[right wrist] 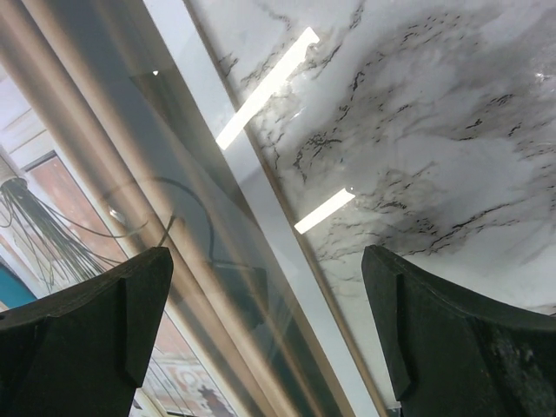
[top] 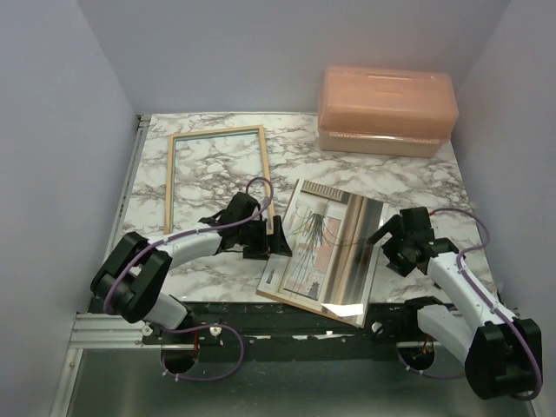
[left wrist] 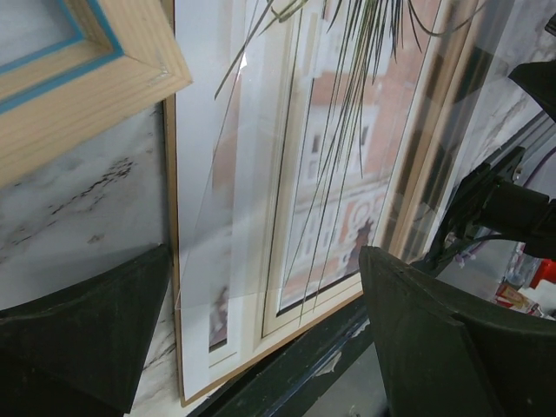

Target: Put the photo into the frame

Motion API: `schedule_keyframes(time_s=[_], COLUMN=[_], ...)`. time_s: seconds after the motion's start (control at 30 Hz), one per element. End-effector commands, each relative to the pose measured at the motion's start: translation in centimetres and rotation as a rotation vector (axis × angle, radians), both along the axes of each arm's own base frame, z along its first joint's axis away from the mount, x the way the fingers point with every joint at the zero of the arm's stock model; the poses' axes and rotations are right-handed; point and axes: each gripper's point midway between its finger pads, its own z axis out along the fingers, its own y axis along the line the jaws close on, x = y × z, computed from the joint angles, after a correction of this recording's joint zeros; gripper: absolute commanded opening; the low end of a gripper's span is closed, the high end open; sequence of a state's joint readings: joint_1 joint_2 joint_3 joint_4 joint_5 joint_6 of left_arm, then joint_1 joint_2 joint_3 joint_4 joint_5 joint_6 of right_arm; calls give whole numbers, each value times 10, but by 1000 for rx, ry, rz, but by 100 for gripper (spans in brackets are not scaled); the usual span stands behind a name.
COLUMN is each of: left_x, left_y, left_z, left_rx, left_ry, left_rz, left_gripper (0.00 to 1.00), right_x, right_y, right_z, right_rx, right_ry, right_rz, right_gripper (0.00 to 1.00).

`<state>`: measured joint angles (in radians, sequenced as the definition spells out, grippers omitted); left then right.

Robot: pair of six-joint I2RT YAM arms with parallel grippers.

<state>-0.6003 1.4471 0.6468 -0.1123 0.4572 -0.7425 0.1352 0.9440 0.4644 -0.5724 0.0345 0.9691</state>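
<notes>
left end effector (top: 282,239) low, agape, beside photo (top: 326,252)

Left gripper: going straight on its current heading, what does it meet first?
Probably the photo, at its edge, or the clear sheet over it; the left gripper is open astride that edge. Depth unclear.

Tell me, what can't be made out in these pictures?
- Top view: a small patch at the photo's bottom right edge is washed out by glare.
- Left wrist view: only one corner of the frame shows; the picture's edge cuts off the rest.
- Top view: what the peach box holds is hidden by its cloudy walls.
</notes>
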Motion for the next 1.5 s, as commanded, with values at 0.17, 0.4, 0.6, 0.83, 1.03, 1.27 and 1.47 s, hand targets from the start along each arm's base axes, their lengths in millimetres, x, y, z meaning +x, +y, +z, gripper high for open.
schedule_keyframes(time_s=[0.17,0.4,0.6,0.83,1.03,1.27,1.47], left_x=[-14,-1,14,21,25,33,48], left_y=[-26,-17,12,24,14,-7,-43], left_z=[-15,-2,17,39,52,59,70], left_rx=[30,93,229,262,225,160,60], left_ry=[64,-9,-121,-193,-207,-210,-206], left_rz=[-88,-46,32,63,43,-1,-62], left_gripper=[93,93,95,96,97,97,96], right_x=[9,23,34,48,59,67,61], right_y=[-9,4,25,46,82,102,76], right_z=[-6,-23,-37,-49,-62,-39,-5], right_rx=[-55,-39,24,66,-1,-18,-50], right_ry=[-15,18,48,65,112,59,-4], right_rz=[4,139,285,413,560,562,425], right_gripper=[100,100,99,98,97,98,100])
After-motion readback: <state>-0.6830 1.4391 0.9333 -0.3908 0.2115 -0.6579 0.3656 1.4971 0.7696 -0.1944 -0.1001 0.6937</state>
